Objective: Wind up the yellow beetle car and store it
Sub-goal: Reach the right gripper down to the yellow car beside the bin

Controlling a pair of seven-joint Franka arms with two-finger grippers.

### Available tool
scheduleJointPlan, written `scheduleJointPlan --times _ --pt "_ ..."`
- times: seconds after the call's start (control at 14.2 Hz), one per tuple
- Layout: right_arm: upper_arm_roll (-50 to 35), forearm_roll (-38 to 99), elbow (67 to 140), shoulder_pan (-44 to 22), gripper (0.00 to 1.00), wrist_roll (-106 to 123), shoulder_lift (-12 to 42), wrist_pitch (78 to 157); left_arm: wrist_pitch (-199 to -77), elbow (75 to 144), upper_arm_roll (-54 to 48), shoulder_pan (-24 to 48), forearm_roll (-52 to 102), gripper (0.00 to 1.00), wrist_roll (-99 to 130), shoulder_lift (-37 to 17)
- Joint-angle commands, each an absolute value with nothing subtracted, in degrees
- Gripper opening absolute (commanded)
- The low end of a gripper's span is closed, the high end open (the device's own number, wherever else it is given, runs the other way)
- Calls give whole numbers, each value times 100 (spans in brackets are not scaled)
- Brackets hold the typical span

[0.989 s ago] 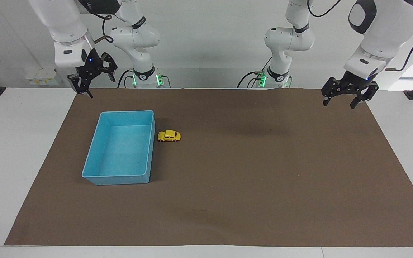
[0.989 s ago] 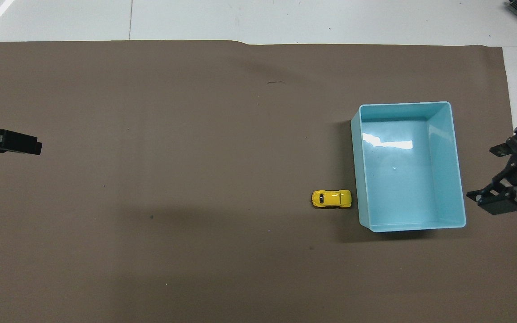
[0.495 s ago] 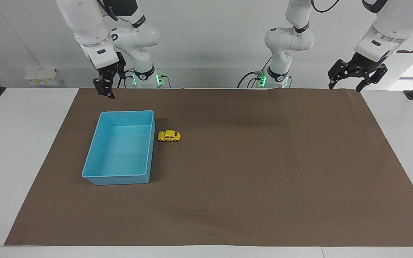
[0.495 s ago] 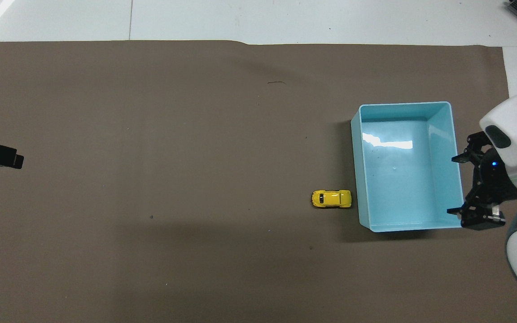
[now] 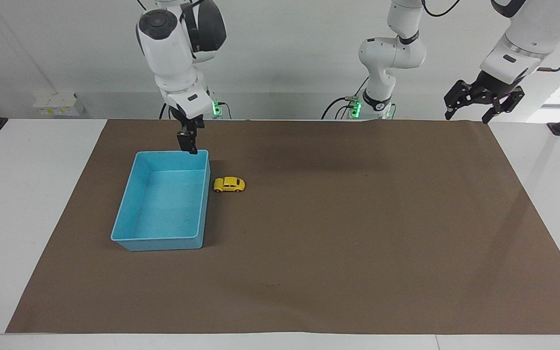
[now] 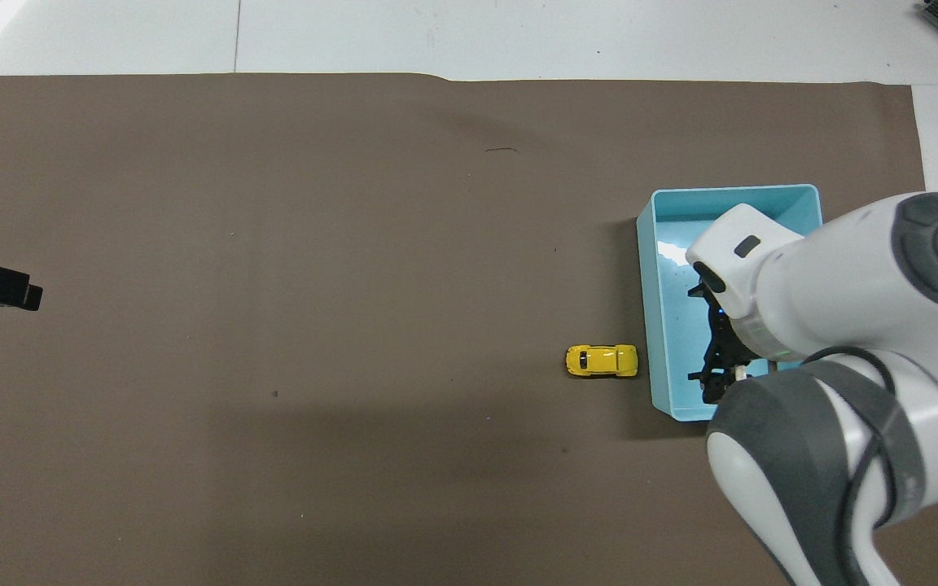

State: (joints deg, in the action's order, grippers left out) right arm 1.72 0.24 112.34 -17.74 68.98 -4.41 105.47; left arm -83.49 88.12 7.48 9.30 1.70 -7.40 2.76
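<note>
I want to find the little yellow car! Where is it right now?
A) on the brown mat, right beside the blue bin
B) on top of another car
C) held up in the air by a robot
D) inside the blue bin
A: the yellow beetle car sits on the brown mat just beside the blue bin, and nothing holds it.

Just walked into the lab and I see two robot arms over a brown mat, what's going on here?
Nothing is being handled yet. The yellow beetle car sits on the brown mat, just beside the blue bin, which looks empty. The right tool hangs open above the bin's edge nearest the car, close to it but not touching it. The left tool waits, open, raised over the mat's corner at the left arm's end.
</note>
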Motion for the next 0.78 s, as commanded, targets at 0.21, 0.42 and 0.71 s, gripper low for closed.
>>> scheduleJointPlan --times 0.21,0.42,0.71 --pt "176 44 12181 -2232 100 6214 -220 11917 -8288 8895 712 870 237 100 -721 387" --pt "184 0 12566 -2338 100 6196 -26 12574 -8288 8895 712 870 237 100 -721 387" --pt "185 -105 12902 -2338 100 6231 -18 12980 -8288 8895 712 870 237 100 -721 387"
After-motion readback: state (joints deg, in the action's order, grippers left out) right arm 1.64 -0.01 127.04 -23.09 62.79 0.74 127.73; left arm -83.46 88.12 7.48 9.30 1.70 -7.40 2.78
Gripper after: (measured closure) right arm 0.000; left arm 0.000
